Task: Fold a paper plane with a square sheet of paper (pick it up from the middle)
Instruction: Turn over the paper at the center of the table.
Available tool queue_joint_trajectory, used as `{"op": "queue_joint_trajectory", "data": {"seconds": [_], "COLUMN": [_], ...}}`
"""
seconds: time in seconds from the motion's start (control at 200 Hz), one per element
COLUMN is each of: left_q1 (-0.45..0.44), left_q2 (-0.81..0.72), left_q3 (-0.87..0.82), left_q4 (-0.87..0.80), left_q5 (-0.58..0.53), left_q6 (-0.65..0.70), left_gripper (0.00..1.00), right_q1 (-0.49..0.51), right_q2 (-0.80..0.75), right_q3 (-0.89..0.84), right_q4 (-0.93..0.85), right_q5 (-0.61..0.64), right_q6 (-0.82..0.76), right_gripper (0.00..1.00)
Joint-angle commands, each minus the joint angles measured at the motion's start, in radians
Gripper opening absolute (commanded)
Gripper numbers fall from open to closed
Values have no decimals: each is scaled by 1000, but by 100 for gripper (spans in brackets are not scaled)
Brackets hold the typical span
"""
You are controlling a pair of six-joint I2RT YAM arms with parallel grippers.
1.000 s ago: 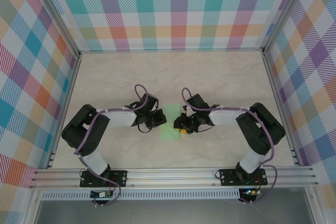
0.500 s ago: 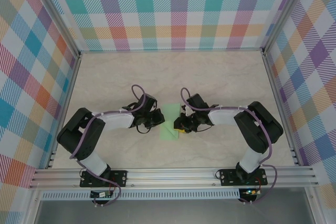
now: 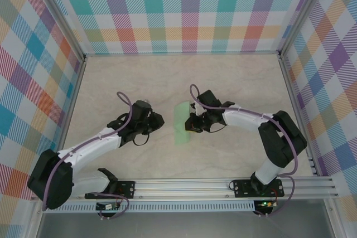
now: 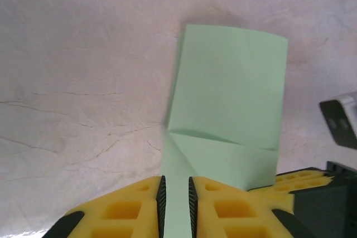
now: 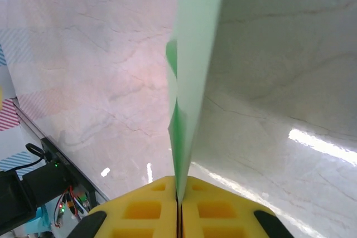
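The paper plane (image 3: 181, 121) is a folded light green sheet in the middle of the marble tabletop. In the left wrist view the paper plane (image 4: 228, 98) shows a flat panel with a diagonal crease below it. My right gripper (image 3: 191, 126) is shut on its right edge. In the right wrist view the yellow jaws (image 5: 179, 193) pinch the paper plane (image 5: 195, 54), which stands edge-on above them. My left gripper (image 3: 160, 122) sits just left of the sheet. Its jaws (image 4: 175, 193) stand slightly apart, with green paper visible in the narrow gap.
Checked walls (image 3: 184, 9) enclose the tabletop (image 3: 234, 82) on three sides. An aluminium rail (image 3: 184, 185) runs along the near edge by the arm bases. The right gripper's dark body (image 4: 334, 154) shows at the right edge of the left wrist view.
The left arm has stretched out and drawn back leftward, and its jaws have parted. The right gripper has closed on the paper. The sheet has shifted a little farther away and looks narrower.
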Motion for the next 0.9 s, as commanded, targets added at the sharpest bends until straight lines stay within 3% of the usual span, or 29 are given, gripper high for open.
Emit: {"op": "queue_joint_trajectory", "data": {"seconds": [0.0,0.235,0.525,0.895], "left_q1": [13,26,38,68], "left_q2": [-63,-137,-229,-382], "left_q3": [-21,-36,-64,-120], "left_q4": [-85,-155,-217,-279], "left_q5": [-51,-85,-150,-192], "left_q6": [2,-3,-17,-51], "left_gripper": [22,23,28,35], "right_q1": [-6,-5,56,193], "right_q2": [-52,-44,29,252], "right_q3": [106,335,501,615], "right_q4": [-245,-623,-906,-973], "right_q5": [113,451,874,936], "right_q6": [-143,-248,-219,-142], "right_gripper": [8,8,8,7]}}
